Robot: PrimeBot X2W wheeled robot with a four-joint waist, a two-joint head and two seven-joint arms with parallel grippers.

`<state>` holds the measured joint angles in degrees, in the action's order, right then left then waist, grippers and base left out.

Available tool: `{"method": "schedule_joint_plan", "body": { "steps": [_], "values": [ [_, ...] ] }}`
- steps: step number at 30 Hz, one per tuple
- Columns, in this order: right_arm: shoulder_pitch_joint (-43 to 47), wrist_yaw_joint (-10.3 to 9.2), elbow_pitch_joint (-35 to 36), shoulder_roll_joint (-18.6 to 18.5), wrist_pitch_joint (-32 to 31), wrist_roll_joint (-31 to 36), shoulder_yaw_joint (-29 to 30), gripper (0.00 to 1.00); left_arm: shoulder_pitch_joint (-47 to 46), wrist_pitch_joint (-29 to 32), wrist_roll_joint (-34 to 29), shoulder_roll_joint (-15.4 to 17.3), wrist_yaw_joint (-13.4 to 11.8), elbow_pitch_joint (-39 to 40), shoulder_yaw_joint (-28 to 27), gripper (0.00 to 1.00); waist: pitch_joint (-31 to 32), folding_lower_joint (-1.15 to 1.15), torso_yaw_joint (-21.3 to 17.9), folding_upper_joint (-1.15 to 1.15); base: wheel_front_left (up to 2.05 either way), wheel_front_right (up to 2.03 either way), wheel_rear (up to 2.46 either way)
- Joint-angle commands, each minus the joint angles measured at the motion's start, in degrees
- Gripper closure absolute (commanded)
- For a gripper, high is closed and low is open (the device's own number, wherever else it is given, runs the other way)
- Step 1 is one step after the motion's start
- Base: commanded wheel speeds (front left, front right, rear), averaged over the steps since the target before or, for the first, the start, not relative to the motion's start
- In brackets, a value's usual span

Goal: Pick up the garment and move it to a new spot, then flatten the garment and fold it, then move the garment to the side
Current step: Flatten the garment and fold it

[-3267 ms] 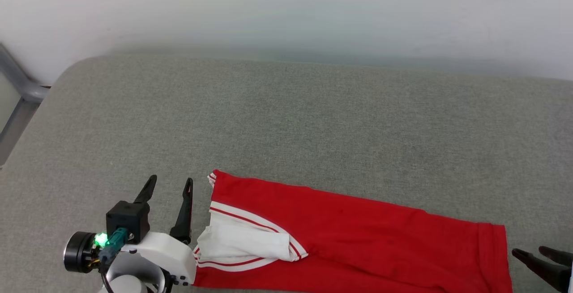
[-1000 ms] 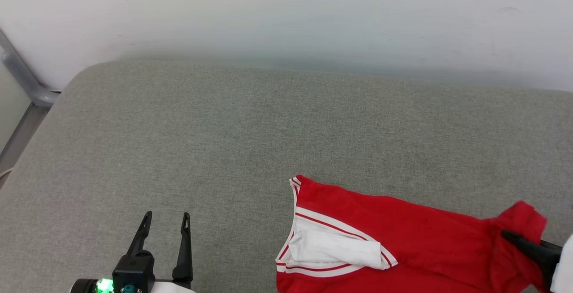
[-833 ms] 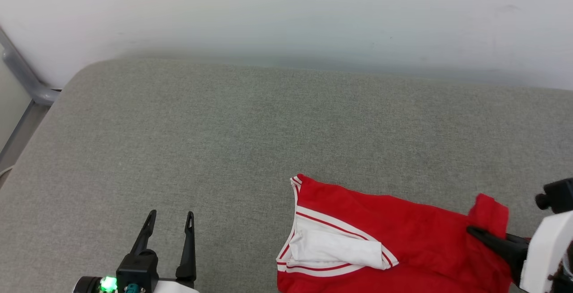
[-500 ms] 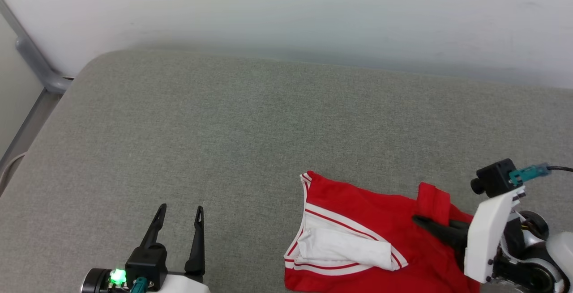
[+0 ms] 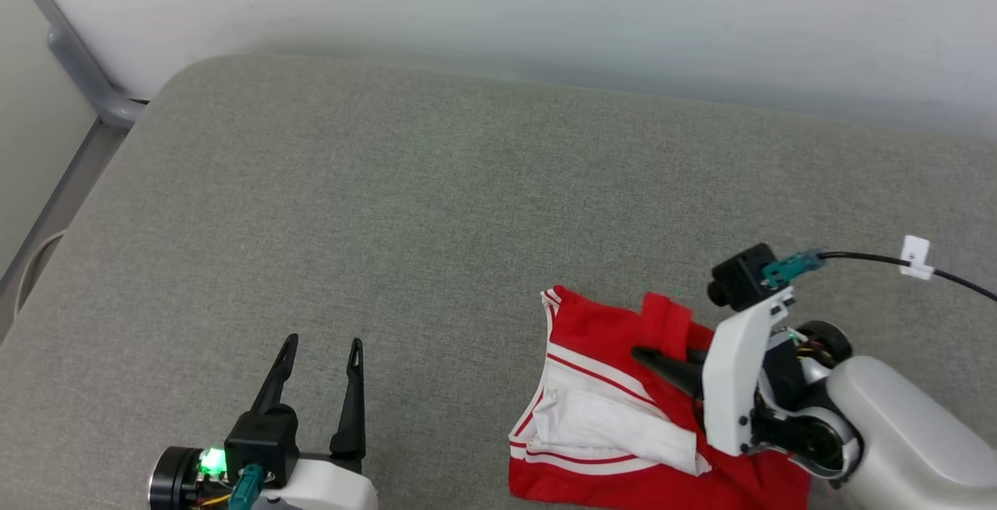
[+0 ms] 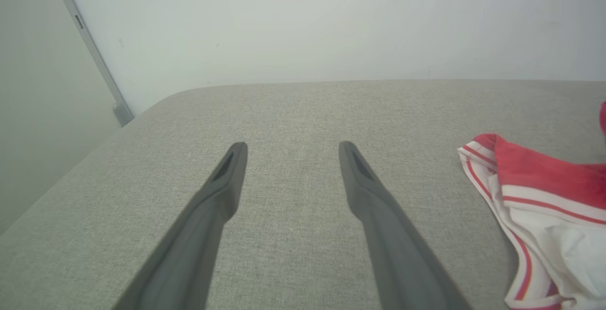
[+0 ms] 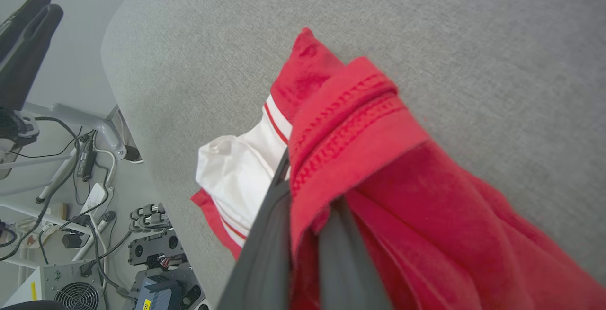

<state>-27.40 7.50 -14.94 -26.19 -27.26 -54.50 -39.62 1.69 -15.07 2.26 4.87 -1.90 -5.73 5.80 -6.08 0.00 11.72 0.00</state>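
The garment (image 5: 592,323), a red jersey T-shirt with a white red-striped sleeve (image 5: 604,428), lies at the near right of the grey cushion. My right gripper (image 5: 650,356) is shut on the garment's red hem (image 7: 341,125), holding it lifted and doubled back over the body of the shirt, above the sleeve. The chest letters and number are hidden. My left gripper (image 5: 323,342) stands open and empty at the near left, well apart from the shirt; its wrist view shows the garment's striped sleeve edge (image 6: 516,234) at the right.
The grey cushion (image 5: 436,183) stretches wide to the left and back, up to a pale wall (image 5: 545,4). A grey metal bar (image 5: 78,66) runs down at the far left. Cables and equipment (image 7: 90,234) lie on the floor beyond the cushion's near edge.
My right gripper has closed on the garment's right hem and carried it leftward over the shirt, doubling it. The head camera has shifted too. My left gripper stays open.
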Motion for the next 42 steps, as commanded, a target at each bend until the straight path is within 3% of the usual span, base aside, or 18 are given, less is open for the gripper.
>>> {"method": "schedule_joint_plan", "body": {
  "steps": [1,12,13,14,15,22,29,34,42],
  "values": [
    [-2.09,-0.03,-2.04,1.57,0.9,0.41,-1.54,1.0,-1.05,-0.12,-0.29,-0.31,0.2,-0.11,0.05,0.0,-0.51,0.0,0.24,0.0,0.0,0.0,0.0],
    [-5.39,-0.03,-11.83,4.89,6.02,4.16,-8.05,1.0,-2.03,-0.12,-0.38,-0.86,0.2,-0.45,0.16,0.0,-1.72,0.0,0.23,0.0,0.0,0.0,0.0],
    [-5.56,-0.03,-12.34,4.85,6.74,4.37,-8.45,0.66,-2.07,-0.12,-0.4,-0.9,0.18,-0.5,0.13,0.0,-1.64,0.0,0.11,0.0,0.0,0.0,0.0],
    [-5.85,-0.03,-12.4,4.52,7.71,4.92,-8.99,0.15,-2.07,-0.12,-0.46,-0.93,0.21,-0.55,0.17,0.0,-1.5,0.0,-0.01,0.0,0.0,0.0,0.0],
    [-5.93,-0.03,-12.16,4.15,8.87,5.25,-9.37,0.0,-2.03,-0.12,-0.53,-0.93,0.28,-0.59,0.22,0.0,-1.26,0.0,-0.18,0.0,0.0,0.0,0.0],
    [-3.79,-0.04,-6.67,0.09,16.77,6.34,-8.38,0.0,-0.54,-0.12,-0.87,-0.64,0.31,-0.58,-0.32,0.0,1.14,0.0,-2.18,0.0,0.0,0.0,0.0],
    [0.78,-0.04,-0.99,-3.52,26.05,12.88,2.05,0.0,0.62,-0.12,-1.13,-0.18,0.41,-0.39,-0.78,0.0,3.27,0.0,-4.73,0.0,0.0,0.0,0.0],
    [6.04,-0.04,1.08,-1.25,31.84,23.2,14.01,0.0,1.35,-0.12,-1.11,0.18,0.35,-0.25,-1.16,0.0,4.47,0.0,-6.32,0.0,0.0,0.0,0.0],
    [17.25,-0.04,6.38,8.2,37.55,39.33,31.99,0.0,2.14,-0.12,-1.17,0.39,0.13,0.12,-1.34,0.0,5.68,0.0,-8.09,0.0,0.0,0.0,0.0]
  ]
}}
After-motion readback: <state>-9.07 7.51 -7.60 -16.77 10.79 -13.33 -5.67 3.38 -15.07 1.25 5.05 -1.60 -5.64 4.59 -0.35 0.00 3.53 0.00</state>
